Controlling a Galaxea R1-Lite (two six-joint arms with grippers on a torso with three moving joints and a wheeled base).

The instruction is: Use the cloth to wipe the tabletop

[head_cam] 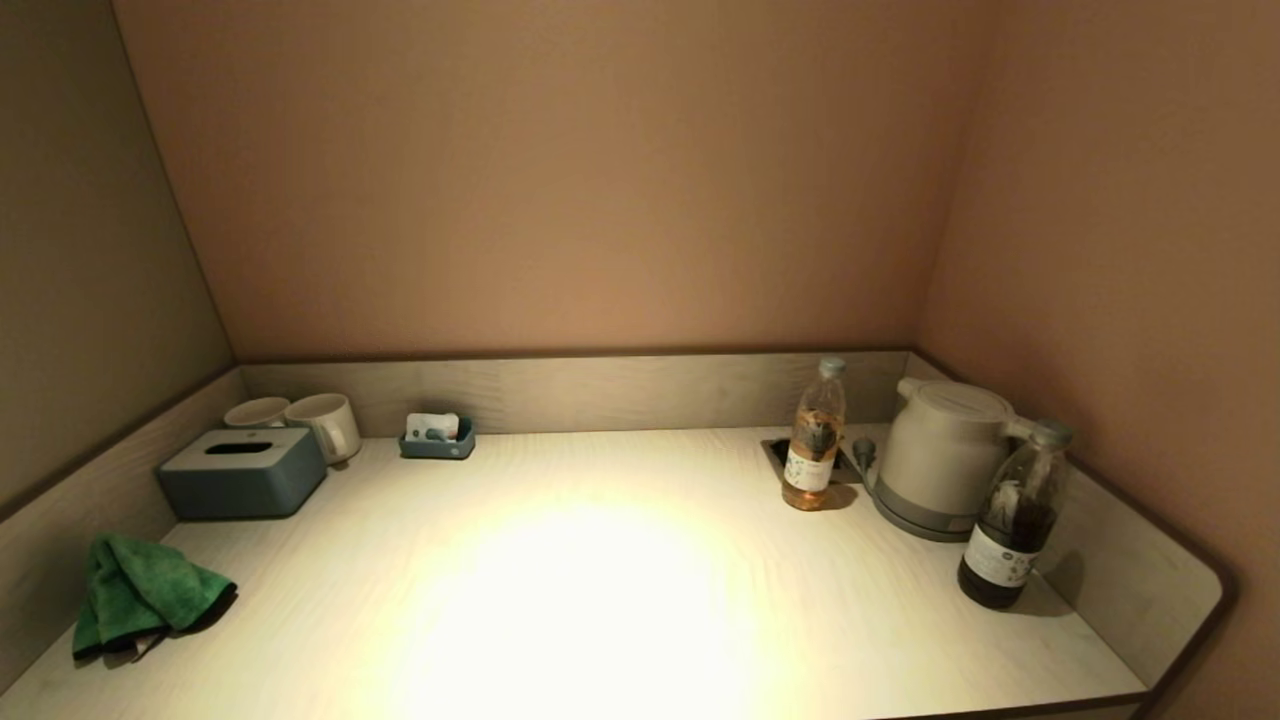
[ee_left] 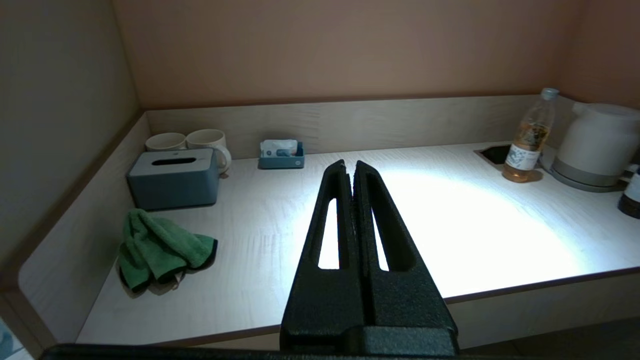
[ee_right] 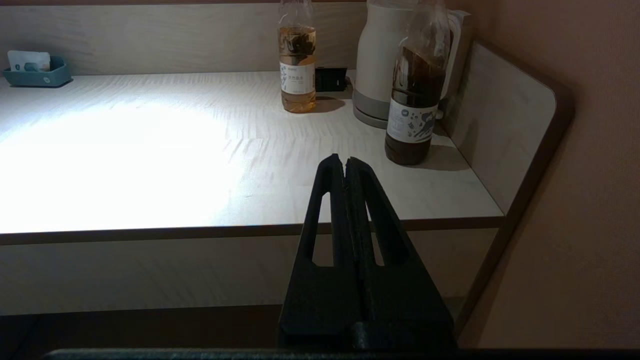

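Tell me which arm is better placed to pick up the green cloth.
Left. The green cloth lies bunched at the tabletop's left edge, near the left gripper. The right gripper faces the bottles' corner.

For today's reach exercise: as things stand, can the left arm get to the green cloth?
Probably yes. The cloth lies alone near the table's front left corner, the tissue box behind it, nothing between. The left gripper, jaws shut, must open first.

plain tan walls (head_cam: 560, 180) closed in a pale wood-grain counter (head_cam: 600, 600) on three sides. a low wooden rim (head_cam: 620, 392) edged the counter, and a bright pool of light fell on its middle.
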